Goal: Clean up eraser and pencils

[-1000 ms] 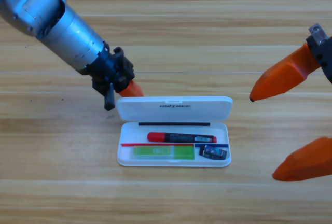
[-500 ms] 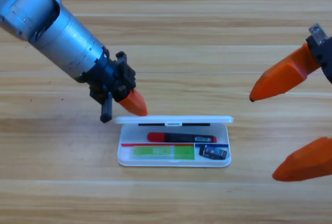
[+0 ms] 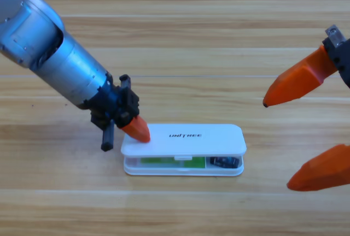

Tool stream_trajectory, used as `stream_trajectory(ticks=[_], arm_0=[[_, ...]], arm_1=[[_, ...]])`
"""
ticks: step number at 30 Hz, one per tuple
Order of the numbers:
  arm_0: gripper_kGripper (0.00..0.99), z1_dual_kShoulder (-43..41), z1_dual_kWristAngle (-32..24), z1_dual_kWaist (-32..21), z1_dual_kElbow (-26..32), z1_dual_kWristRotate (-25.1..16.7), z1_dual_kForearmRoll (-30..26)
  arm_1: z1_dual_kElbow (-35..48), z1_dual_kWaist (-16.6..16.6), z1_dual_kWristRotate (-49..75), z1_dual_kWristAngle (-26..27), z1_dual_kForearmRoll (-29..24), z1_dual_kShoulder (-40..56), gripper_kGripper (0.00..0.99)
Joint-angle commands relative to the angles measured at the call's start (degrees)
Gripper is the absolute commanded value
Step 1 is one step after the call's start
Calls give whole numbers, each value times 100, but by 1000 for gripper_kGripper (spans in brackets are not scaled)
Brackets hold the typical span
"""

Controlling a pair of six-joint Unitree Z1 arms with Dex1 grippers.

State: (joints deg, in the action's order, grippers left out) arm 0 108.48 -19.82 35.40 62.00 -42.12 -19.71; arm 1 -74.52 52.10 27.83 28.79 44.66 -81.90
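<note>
- The lid of the white case is coming down: a second ago it stood upright at the back, half a second ago it was tipped halfway, and now it lies almost flat over the tray.
- The left gripper has followed it down and forward; its orange tip now presses on the lid's left corner. Whether its jaws are apart or together, I cannot tell from above.
- The case is not fully shut yet: a slit stays open along the front edge.
- Through that slit the flat light-green thing shows in the front left compartment, and the eraser sits in the front right one. The red-and-black pen has gone out of sight under the lid.
- The right gripper waits at the right edge, well apart from the case, its two orange jaws spread wide and holding nothing; it hasn't budged.
- Judgement: everything is packed, so the job is nearly done; what remains is a firm push until the lid closes all the way.
</note>
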Motion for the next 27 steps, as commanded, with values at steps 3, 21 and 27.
stream_trajectory(ticks=[3, 21, 27], arm_0=[[0, 182, 102, 204, -399, -42, 337], [0, 428, 242, 336, -760, -25, 890], [0, 560, 277, 423, -760, 28, 1013]], arm_1=[[52, 72, -6, 30, -80, -282, 988], [52, 72, -6, 30, -80, -282, 988], [61, 72, -6, 30, -80, -282, 988]])
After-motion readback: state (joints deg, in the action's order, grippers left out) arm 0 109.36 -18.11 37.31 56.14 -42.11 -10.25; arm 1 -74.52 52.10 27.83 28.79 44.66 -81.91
